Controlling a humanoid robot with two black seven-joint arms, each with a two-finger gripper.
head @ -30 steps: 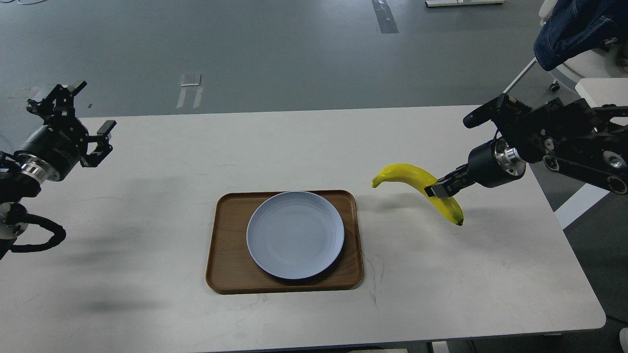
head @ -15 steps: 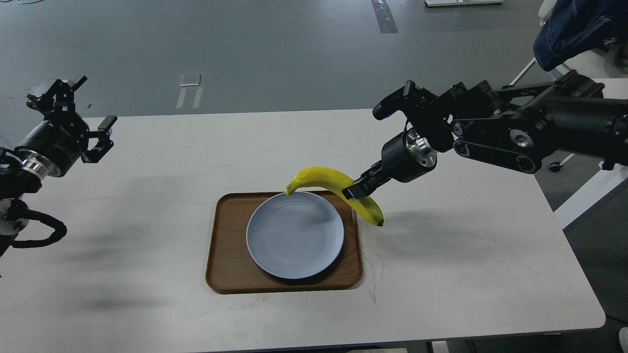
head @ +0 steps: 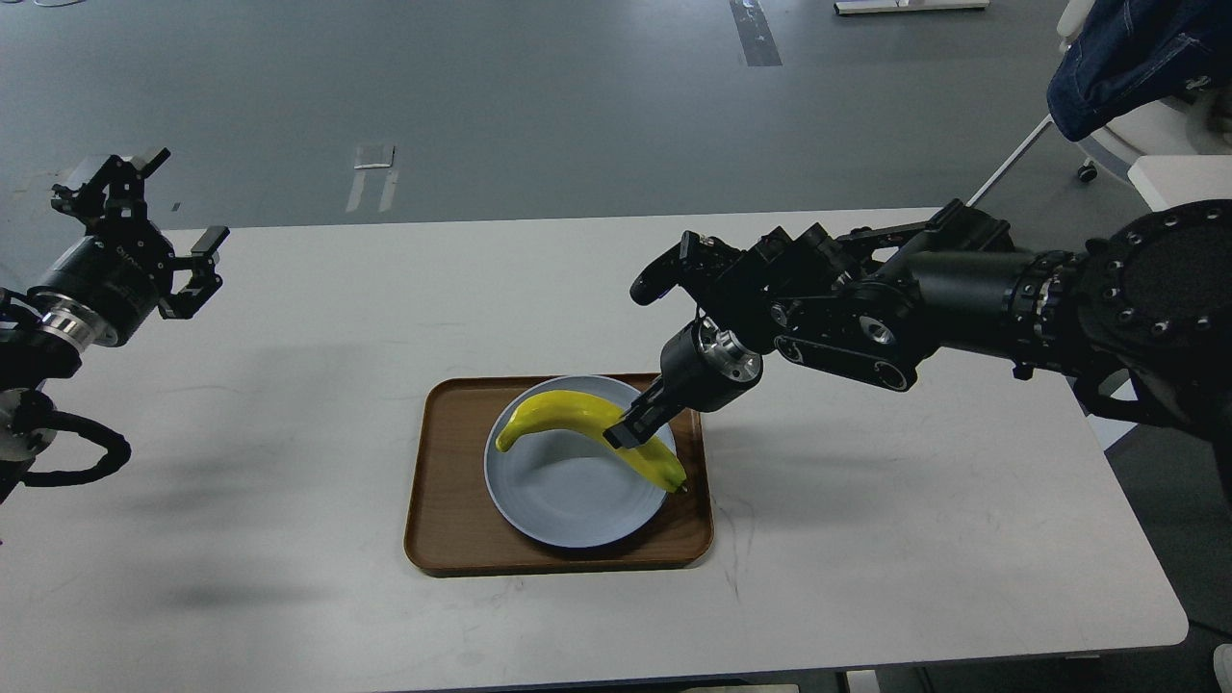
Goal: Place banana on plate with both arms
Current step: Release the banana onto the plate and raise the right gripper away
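Note:
The yellow banana (head: pixel 563 416) hangs over the pale blue-grey plate (head: pixel 568 496), stem end to the left, dark tip near the plate's right rim. My right gripper (head: pixel 628 430) is shut on the banana's middle, reaching in from the right. Whether the banana touches the plate I cannot tell. My left gripper (head: pixel 154 217) is open and empty, raised at the far left edge of the table, well away from the plate.
The plate lies on a rectangular brown wooden tray (head: pixel 445 525) in the middle of the white table (head: pixel 914 539). A dark blue cloth (head: pixel 1126 58) hangs at the upper right beyond the table.
My right arm has carried the banana leftward and down, from the right of the tray to over the plate. The left arm has barely moved.

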